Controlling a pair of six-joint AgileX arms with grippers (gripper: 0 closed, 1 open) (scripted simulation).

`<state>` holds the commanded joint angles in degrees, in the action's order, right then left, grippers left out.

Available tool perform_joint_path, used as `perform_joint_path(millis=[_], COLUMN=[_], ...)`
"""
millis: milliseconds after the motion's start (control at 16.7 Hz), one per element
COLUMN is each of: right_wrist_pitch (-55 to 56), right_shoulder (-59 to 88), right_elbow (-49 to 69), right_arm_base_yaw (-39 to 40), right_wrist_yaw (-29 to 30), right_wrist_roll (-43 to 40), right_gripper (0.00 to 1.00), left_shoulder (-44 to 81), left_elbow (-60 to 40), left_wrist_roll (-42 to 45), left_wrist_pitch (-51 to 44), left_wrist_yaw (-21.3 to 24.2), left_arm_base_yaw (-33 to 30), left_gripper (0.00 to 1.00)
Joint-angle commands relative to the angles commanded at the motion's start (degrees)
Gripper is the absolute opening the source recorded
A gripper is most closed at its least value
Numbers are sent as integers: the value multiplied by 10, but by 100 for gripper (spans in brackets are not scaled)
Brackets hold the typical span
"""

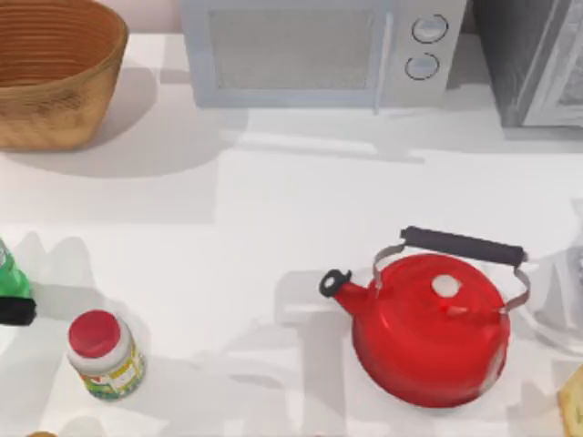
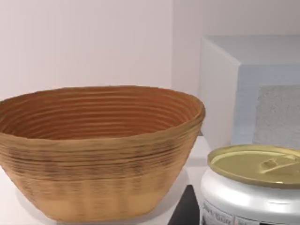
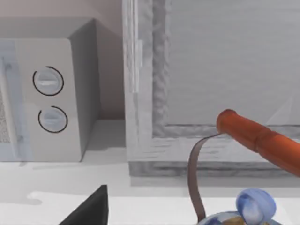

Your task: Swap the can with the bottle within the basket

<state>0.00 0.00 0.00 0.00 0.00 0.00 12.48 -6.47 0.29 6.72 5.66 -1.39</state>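
The tan wicker basket stands at the table's far left corner, and the left wrist view faces its outer wall. The can, white with a dull gold top, sits very close in the left wrist view beside one dark finger of my left gripper; whether it is held I cannot tell. A sliver of the green bottle shows at the left edge, with a black part right next to it. One dark finger of my right gripper shows near an orange handle.
A red kettle with a black handle stands front right. A red-lidded jar stands front left. A white microwave lines the back, with a grey appliance to its right.
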Motion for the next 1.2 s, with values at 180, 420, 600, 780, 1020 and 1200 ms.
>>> perform_joint_path(millis=[180, 420, 600, 780, 1020, 1200], right_wrist_pitch=[0, 0, 0, 0, 0, 0], right_shoulder=[0, 0, 0, 0, 0, 0], right_elbow=[0, 0, 0, 0, 0, 0], right_arm_base_yaw=[0, 0, 0, 0, 0, 0], right_wrist_yaw=[0, 0, 0, 0, 0, 0], right_wrist_roll=[0, 0, 0, 0, 0, 0], right_gripper=[100, 100, 100, 100, 100, 100], left_shoulder=[139, 378, 580, 786, 1037, 1189], left_elbow=[-71, -190, -288, -386, -503, -573], left_wrist_roll=[2, 3, 5, 6, 8, 9], left_wrist_pitch=[74, 199, 301, 403, 526, 600], left_wrist_yaw=[67, 183, 279, 376, 491, 559], left_arm_base_yaw=[-22, -61, -93, -126, -167, -191], left_gripper=[0, 0, 0, 0, 0, 0])
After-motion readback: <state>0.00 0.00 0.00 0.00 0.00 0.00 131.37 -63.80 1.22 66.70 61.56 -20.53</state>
